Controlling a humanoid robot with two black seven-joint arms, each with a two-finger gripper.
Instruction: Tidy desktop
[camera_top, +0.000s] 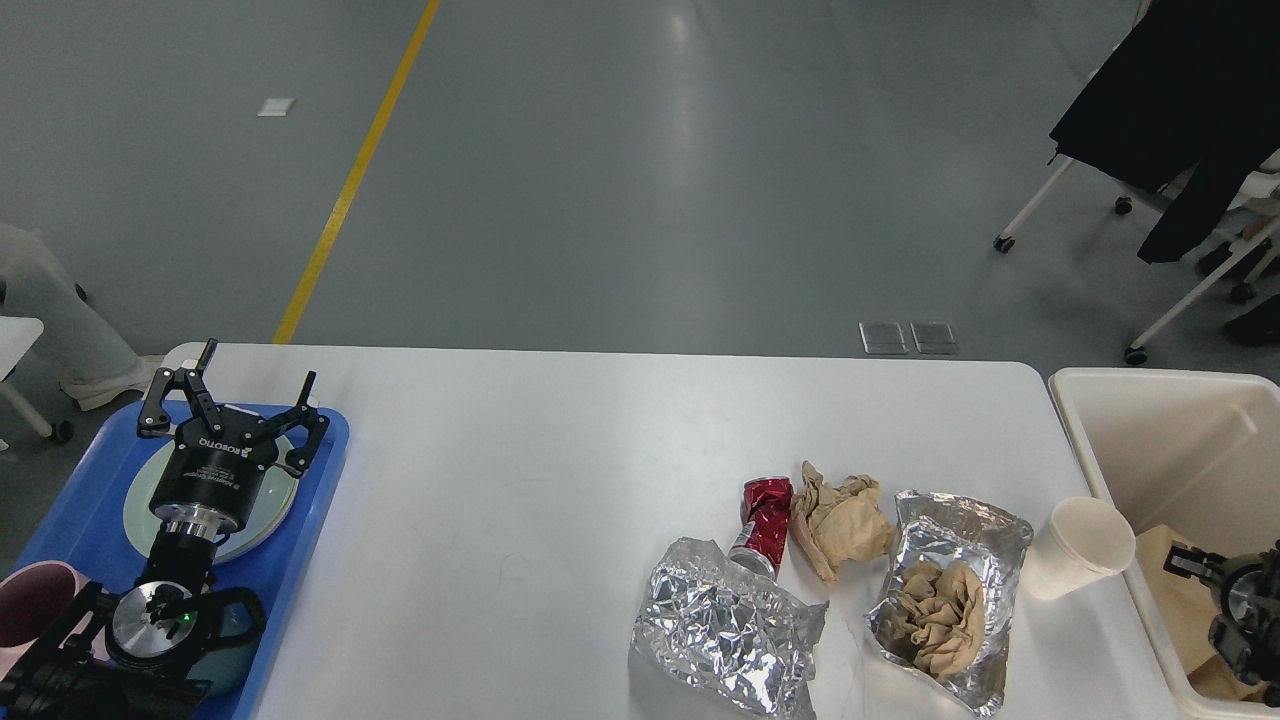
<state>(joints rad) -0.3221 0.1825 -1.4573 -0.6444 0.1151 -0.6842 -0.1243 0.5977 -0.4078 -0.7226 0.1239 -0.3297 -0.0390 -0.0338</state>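
Reaching from the bin (1150, 440), I risk toppling the paper cup (1085, 548) on the tabletop (560, 480). My left end effector (232, 395) is spread apart over the tray (305, 520); my right end effector's state I cannot tell.

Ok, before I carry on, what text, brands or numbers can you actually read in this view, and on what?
"ROBOTIQ", white letters on the black body of the left gripper, seen upside down above the blue tray.
Smaller white print beneath that word: too small to read.
Crushed red can: any print is too crumpled and small to read.
White paper cup: no print visible.
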